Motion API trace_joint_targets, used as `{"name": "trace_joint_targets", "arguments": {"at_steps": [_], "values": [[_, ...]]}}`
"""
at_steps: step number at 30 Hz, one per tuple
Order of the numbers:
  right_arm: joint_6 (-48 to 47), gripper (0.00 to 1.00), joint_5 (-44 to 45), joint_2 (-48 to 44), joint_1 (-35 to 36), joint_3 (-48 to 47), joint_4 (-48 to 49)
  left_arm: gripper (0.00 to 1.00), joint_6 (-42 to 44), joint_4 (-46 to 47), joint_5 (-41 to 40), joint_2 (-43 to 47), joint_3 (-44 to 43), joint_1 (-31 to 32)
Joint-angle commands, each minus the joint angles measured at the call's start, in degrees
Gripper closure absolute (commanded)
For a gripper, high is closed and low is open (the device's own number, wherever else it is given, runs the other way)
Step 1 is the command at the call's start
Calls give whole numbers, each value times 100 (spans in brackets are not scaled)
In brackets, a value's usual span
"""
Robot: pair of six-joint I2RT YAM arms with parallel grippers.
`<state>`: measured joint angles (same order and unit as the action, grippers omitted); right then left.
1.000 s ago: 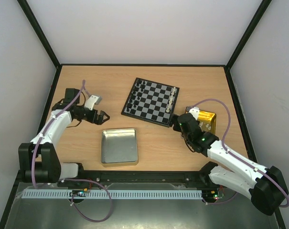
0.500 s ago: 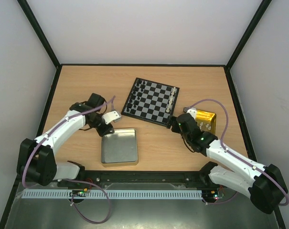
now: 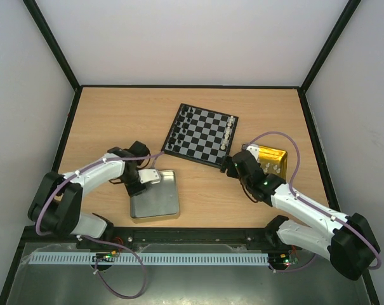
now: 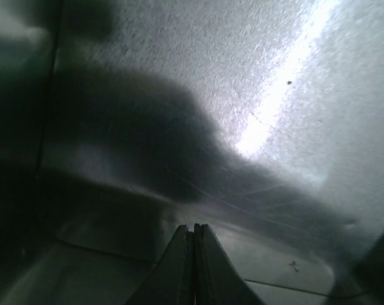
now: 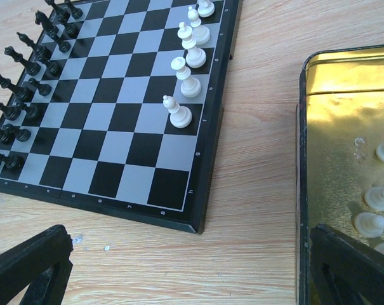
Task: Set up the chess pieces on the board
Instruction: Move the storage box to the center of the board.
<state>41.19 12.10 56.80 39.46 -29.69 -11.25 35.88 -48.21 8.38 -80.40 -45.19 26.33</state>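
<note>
The board (image 3: 201, 135) lies at the table's middle back, with black chess pieces (image 5: 26, 82) along its left side and several white pieces (image 5: 185, 70) in a line near its right edge. More white pieces (image 5: 376, 203) lie in the gold tray (image 5: 344, 127). My right gripper (image 5: 192, 270) is open over bare wood between the board's near corner and the gold tray, holding nothing. My left gripper (image 4: 193, 227) is shut, its tips down inside the silver tray (image 4: 293, 95) close to a wall, with nothing visible between the fingers. From above, the left gripper (image 3: 142, 186) sits at the tray's far left corner.
The silver tray (image 3: 157, 203) lies near the front rail, turned slightly askew. The gold tray (image 3: 275, 159) sits right of the board, beside the right arm. Black-framed walls enclose the table on three sides.
My left arm swung from the table's left side into the silver tray and its gripper closed. The tray has turned and slid slightly left. The right gripper barely moved.
</note>
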Motion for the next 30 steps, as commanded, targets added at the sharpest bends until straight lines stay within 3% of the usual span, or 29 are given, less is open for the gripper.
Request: {"name": "trace_joint_targets", "arguments": {"at_steps": [1, 9, 16, 19, 23, 25, 26, 28, 29, 30], "values": [[-32, 2, 38, 48, 25, 43, 123, 98, 385, 206, -1291, -134, 250, -218], [-41, 2, 49, 464, 23, -33, 339, 98, 1439, 911, -2328, -954, -987, -2107], [-61, 1, 284, 837, 21, -367, 269, 98, 1556, 1360, -2997, -2813, -3440, -3405], [-67, 1, 497, 819, 18, -472, 234, 97, 1295, 970, -2581, -2907, -4206, -3476], [-68, 1, 767, 774, 15, -634, 235, 94, 1108, 1114, -2012, -2296, -4104, -3370], [-2, 3, 957, 816, 10, -758, 201, 81, 926, 1078, -1801, -2079, -4218, -3340], [24, 5, 1058, 854, 8, -860, 163, 80, 810, 915, -1644, -1977, -4370, -3329], [37, 13, 1124, 916, -20, -994, 201, 80, 500, 462, -1017, -1813, -4854, -3303], [75, 20, 1169, 950, -73, -1062, 217, 79, 373, 193, -634, -1760, -5135, -3276], [126, 34, 1183, 977, -166, -1125, 238, 77, 255, -113, -169, -1719, -5442, -3228]]}}
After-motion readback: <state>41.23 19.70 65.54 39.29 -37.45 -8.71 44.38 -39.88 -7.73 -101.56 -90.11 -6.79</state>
